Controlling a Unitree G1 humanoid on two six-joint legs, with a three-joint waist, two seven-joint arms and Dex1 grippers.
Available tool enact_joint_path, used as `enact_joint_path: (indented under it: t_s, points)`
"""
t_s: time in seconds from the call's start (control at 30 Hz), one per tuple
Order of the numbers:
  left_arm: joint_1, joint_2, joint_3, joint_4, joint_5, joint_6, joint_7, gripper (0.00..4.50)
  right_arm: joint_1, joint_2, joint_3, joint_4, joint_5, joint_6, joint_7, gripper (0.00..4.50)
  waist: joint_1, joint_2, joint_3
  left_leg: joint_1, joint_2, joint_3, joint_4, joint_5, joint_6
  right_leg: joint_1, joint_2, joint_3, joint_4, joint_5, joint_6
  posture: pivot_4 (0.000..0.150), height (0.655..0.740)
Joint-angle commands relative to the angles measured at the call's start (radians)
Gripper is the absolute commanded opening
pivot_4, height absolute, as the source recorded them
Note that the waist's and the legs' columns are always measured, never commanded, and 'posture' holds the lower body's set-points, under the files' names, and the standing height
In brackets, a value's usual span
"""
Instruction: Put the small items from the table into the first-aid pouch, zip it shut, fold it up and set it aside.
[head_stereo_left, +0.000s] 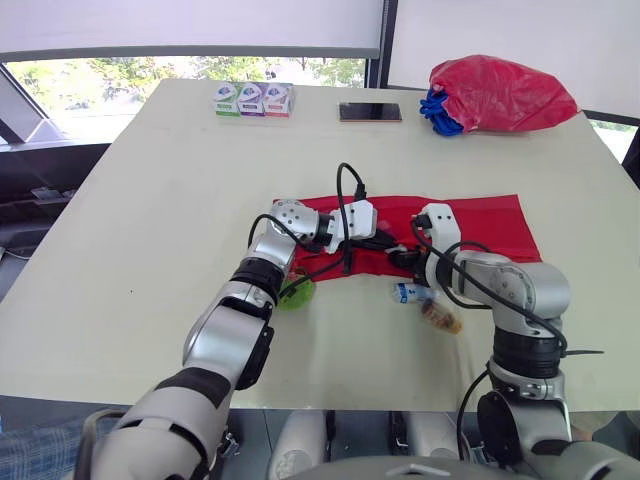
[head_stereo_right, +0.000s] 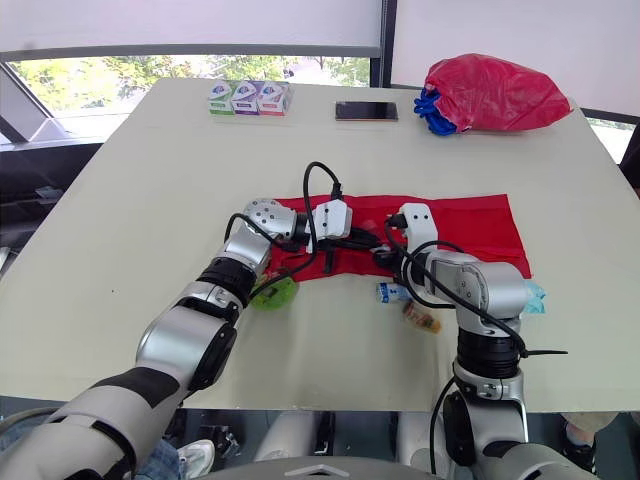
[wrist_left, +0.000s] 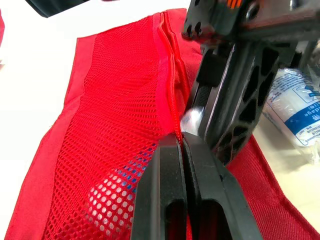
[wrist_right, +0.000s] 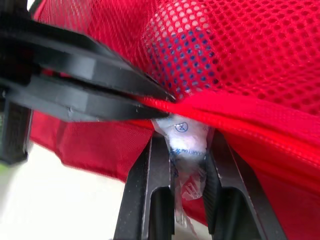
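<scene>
Packing underway: left claw (wrist_left: 181, 142) pinches the unzipped pouch (head_stereo_left: 480, 225), right claw (wrist_right: 187, 142) grips a white packet (wrist_right: 181, 129); loose items (head_stereo_left: 410, 293) lie unpacked on the tabletop (head_stereo_left: 150, 200).

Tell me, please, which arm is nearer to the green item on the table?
Left. The left arm passes right by the green item, its fingers shut on the pouch; the right arm lies well off to the other side, its fingers shut on a packet.

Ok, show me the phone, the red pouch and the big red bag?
phone (head_stereo_left: 370, 112): left eye view, middle of its dark screen.
red pouch (head_stereo_left: 490, 225): left eye view, bare cloth near its right end.
big red bag (head_stereo_left: 505, 95): left eye view, middle of the plastic.
</scene>
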Motion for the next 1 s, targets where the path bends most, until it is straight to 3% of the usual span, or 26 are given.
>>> enact_joint_path:
  t_s: [0.03,0.17,0.2,0.23,0.3,0.33,0.57,0.67,0.8,0.97,1.0]
  points:
    - [0.005,-0.020,-0.024,-0.025,-0.010,0.008,-0.023,0.00,-0.042,0.035,0.003,-0.026,0.013,-0.068,-0.028,0.67,0.000,0.000,0.000,0.000,0.000,0.000,0.000,0.000,0.000,0.000,0.000,0.000,0.000,0.000,0.000,0.150,0.7400]
    - [0.002,-0.029,-0.018,-0.029,-0.025,0.027,-0.028,0.00,-0.037,0.035,0.026,-0.020,0.017,-0.096,-0.037,2.35,-0.001,0.000,0.000,0.000,0.000,0.000,0.000,0.000,0.000,0.000,0.000,0.000,0.000,0.000,0.000,0.150,0.7400]
    - [0.001,-0.029,-0.018,-0.029,-0.026,0.028,-0.028,0.00,-0.034,0.021,0.040,-0.022,0.018,-0.104,-0.030,3.01,-0.001,0.000,0.000,0.000,0.000,0.000,0.000,0.000,0.000,0.000,0.000,0.000,0.000,0.000,0.000,0.150,0.7400]
    - [-0.002,-0.027,-0.020,-0.025,-0.024,0.026,-0.026,0.00,-0.030,0.002,0.053,-0.030,0.023,-0.103,-0.019,3.27,-0.001,0.000,0.000,0.000,0.000,0.000,0.000,0.000,0.000,0.000,0.000,0.000,0.000,0.000,0.000,0.150,0.7400]
    - [-0.008,-0.021,-0.019,-0.013,-0.021,0.023,-0.020,0.00,-0.019,-0.053,0.083,-0.058,0.041,-0.098,0.015,4.29,0.000,0.000,0.000,0.000,0.000,0.000,0.000,0.000,0.000,0.000,0.000,0.000,0.000,0.000,0.000,0.150,0.7400]
    - [-0.013,-0.017,-0.017,-0.004,-0.019,0.023,-0.015,0.00,-0.010,-0.096,0.100,-0.085,0.059,-0.090,0.045,4.49,0.003,0.000,0.000,0.000,0.000,0.000,0.000,0.000,0.000,0.000,0.000,0.000,0.000,0.000,0.000,0.150,0.7400]
    - [-0.026,-0.004,-0.012,0.024,-0.016,0.020,-0.005,0.00,0.046,-0.381,0.168,-0.244,0.151,-0.093,0.192,4.49,-0.001,0.000,0.000,-0.001,-0.001,-0.001,-0.001,0.000,0.000,0.000,0.001,0.002,-0.001,0.000,0.000,0.150,0.7400]
    - [-0.029,-0.002,-0.013,0.030,-0.015,0.017,-0.005,0.00,0.062,-0.444,0.157,-0.260,0.174,-0.106,0.218,4.49,-0.001,0.000,0.000,-0.001,-0.001,-0.002,-0.001,0.000,0.000,0.000,0.001,0.001,-0.001,0.000,0.000,0.150,0.7400]
    - [-0.031,-0.002,-0.015,0.035,-0.013,0.013,-0.005,0.00,0.083,-0.487,0.162,-0.252,0.176,-0.145,0.222,3.11,0.000,0.000,0.000,0.000,0.000,-0.002,-0.001,0.000,0.000,0.000,0.001,0.002,-0.001,0.000,0.000,0.150,0.7400]
    - [-0.030,-0.003,-0.019,0.032,-0.013,0.013,-0.008,0.00,0.102,-0.507,0.248,-0.222,0.144,-0.231,0.215,0.59,0.000,0.000,0.000,0.000,0.000,-0.002,-0.001,0.000,0.000,0.000,0.001,0.002,-0.001,0.000,0.000,0.150,0.7400]
    - [-0.029,-0.003,-0.020,0.028,-0.013,0.013,-0.008,0.00,0.101,-0.497,0.261,-0.208,0.138,-0.249,0.208,0.27,0.000,0.000,0.000,0.000,0.000,-0.002,-0.001,0.000,0.000,0.000,0.001,0.002,-0.001,0.000,0.000,0.150,0.7400]
